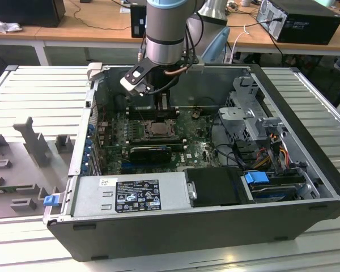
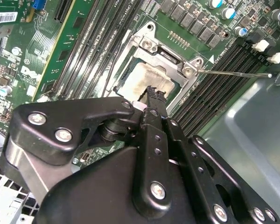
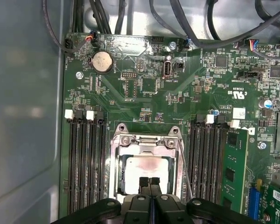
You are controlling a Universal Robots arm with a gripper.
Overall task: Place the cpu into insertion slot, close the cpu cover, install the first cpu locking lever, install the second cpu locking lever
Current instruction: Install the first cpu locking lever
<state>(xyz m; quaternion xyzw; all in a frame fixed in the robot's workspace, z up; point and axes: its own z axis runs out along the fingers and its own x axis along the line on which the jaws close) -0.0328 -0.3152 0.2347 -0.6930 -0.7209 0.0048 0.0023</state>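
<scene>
The cpu [image 3: 144,169] lies flat in the insertion slot [image 1: 157,128] on the green motherboard, its pale metal face smeared. The silvery cpu cover [image 3: 147,141] lies down around it, framing the chip; the second wrist view shows the same cover [image 2: 170,58] over the cpu [image 2: 147,78]. A thin wire locking lever [image 2: 233,73] sticks out sideways from the socket corner, and the first wrist view shows it as a slanting wire [image 3: 184,163] beside the cover. My gripper [image 3: 149,183] is shut with nothing between its black fingertips [image 2: 152,93], right over the chip's edge.
Long black RAM slots [image 3: 86,163] flank the socket, with a green memory stick [image 3: 233,172] in one. A coin battery [image 3: 102,61] and cables lie past the socket. The grey case wall [image 3: 23,116] is close by. A power supply [image 1: 136,192] and drive cage [image 1: 249,113] fill the case's other parts.
</scene>
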